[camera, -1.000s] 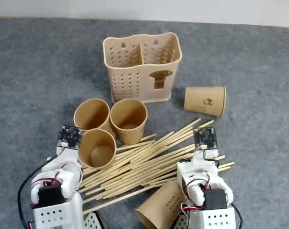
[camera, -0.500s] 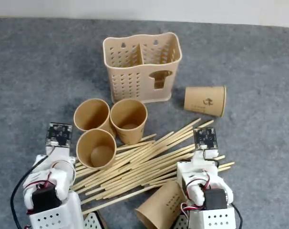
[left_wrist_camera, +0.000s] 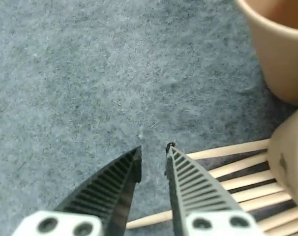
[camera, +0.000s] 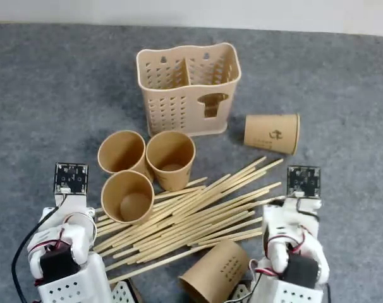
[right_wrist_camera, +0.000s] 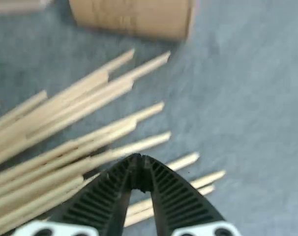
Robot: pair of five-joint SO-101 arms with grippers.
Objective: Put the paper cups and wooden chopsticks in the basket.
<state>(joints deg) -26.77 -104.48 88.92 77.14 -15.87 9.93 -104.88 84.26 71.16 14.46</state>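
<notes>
Both arms low at the near edge, nothing in the basket yet

My left pincer (left_wrist_camera: pixel 154 150) hangs over bare table (camera: pixel 52 95) just beside the near ends of the chopsticks (camera: pixel 191 211), its jaws a narrow gap apart and holding nothing. I judge that it is poised to pick up a stick or a cup. My right pincer (right_wrist_camera: pixel 140 164) is pinched together and empty, above the sticks' far ends, so it must open before any grasp. The chopsticks lie in a loose fan between the arms, within reach of either. The upright cups (camera: pixel 170 158) stand mouth-up just beyond the fan, their rims easy to grip. One tipped cup (camera: pixel 272 133) lies beside the basket (camera: pixel 179 107) and another, the near cup (camera: pixel 213 273), between the arms. The basket stands behind them all, both compartments open upward for dropping things in.
</notes>
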